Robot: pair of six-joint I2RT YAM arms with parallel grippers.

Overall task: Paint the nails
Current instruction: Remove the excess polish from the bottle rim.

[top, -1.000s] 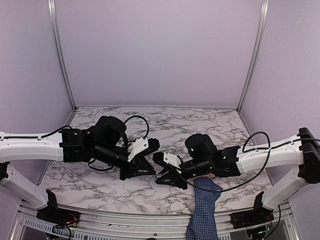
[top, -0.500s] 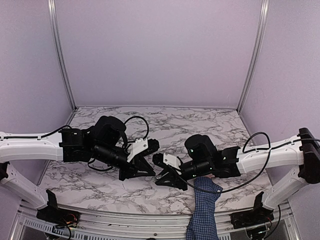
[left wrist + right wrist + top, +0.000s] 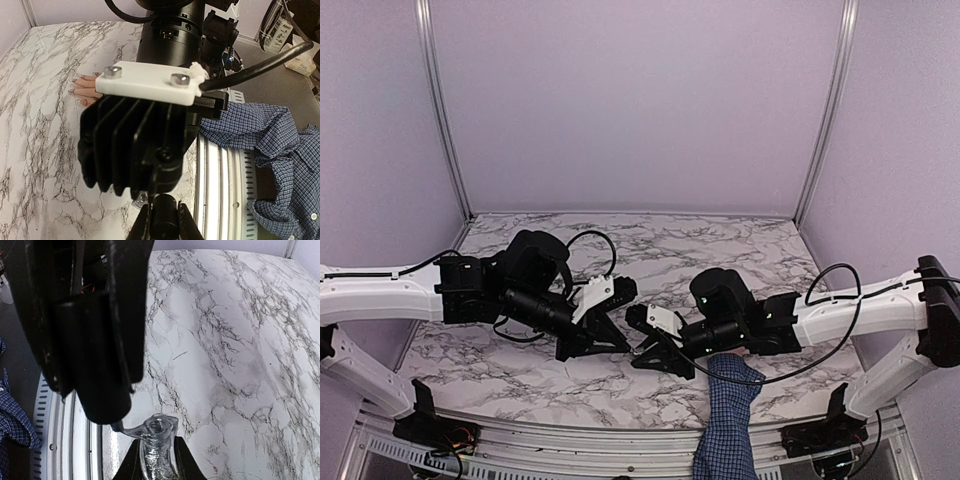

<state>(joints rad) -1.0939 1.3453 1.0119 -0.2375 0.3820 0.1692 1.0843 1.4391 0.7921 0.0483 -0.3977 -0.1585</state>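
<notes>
In the left wrist view, a pale hand's fingertips [image 3: 86,89] with pinkish nails [image 3: 74,90] lie flat on the marble. The right gripper's black body hides the rest of the hand. The blue checked sleeve [image 3: 725,430] comes in from the near edge. My left gripper [image 3: 163,229] is shut on a dark cap [image 3: 165,210], and its thin brush [image 3: 122,429] reaches the bottle's mouth. My right gripper [image 3: 156,462] is shut on a small clear bottle [image 3: 157,432] with an open neck. In the top view both grippers meet tip to tip, left [image 3: 603,335] and right [image 3: 650,350].
The marble table [image 3: 240,340] stretches away beyond the bottle. A ribbed metal rail [image 3: 220,180] runs along its near edge. More checked shirt cloth [image 3: 280,150] lies past the rail. Cables and small boxes [image 3: 300,55] sit off the table.
The left arm has drawn slightly to the left. The right arm and the sleeve have hardly moved.
</notes>
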